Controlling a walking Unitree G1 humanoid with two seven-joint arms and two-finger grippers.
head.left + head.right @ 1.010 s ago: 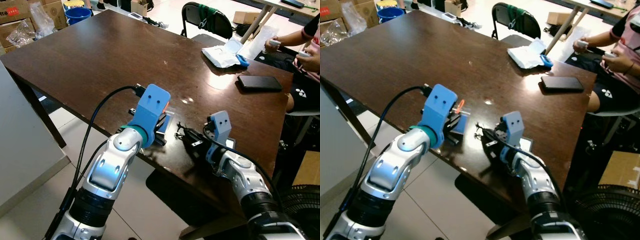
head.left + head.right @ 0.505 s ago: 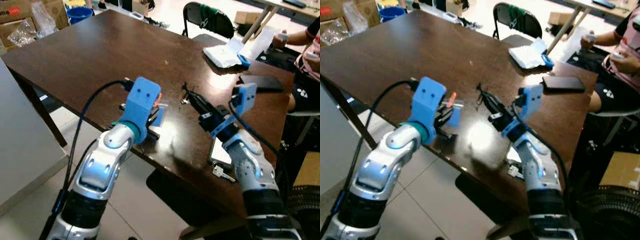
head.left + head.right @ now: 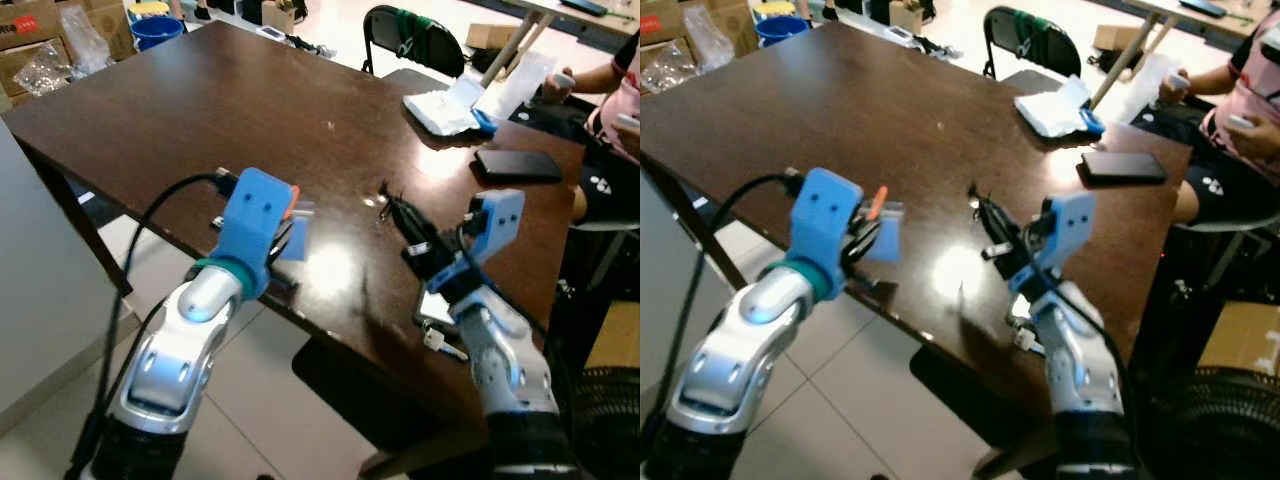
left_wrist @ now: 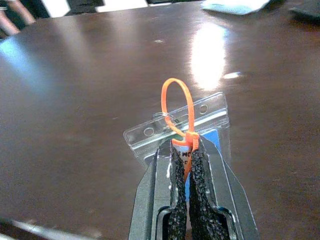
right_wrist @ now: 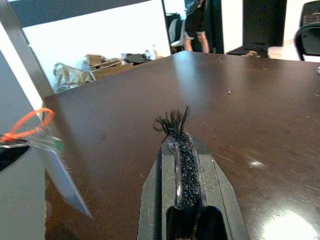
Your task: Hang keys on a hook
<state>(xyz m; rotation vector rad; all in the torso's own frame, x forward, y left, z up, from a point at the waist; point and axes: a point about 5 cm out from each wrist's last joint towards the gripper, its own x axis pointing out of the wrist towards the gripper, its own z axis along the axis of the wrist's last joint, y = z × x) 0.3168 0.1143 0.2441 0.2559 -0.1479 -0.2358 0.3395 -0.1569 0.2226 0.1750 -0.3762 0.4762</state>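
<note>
My left gripper (image 4: 185, 148) is shut on a clear badge-style tag (image 4: 200, 125) with a blue card inside and an orange loop (image 4: 176, 100) standing up from it. It holds the tag just above the dark table (image 3: 200, 110) near the front edge. To its right, my right gripper (image 3: 392, 205) is raised over the table with its fingers (image 5: 176, 150) pressed together and frayed black fibres at the tip. A small bunch of keys (image 3: 441, 345) lies at the table's front edge beside a white card (image 3: 431, 305), under my right forearm.
A black phone (image 3: 517, 165) and a white bundle with a blue item (image 3: 446, 110) lie at the table's far right. A seated person (image 3: 612, 95) is at the right. A black chair (image 3: 415, 40) stands behind, boxes and a blue bucket (image 3: 155, 28) far left.
My right gripper has lifted off the table near the front edge and now points out over it. The left gripper has drifted left with the tag. The keys have come into view under the right arm.
</note>
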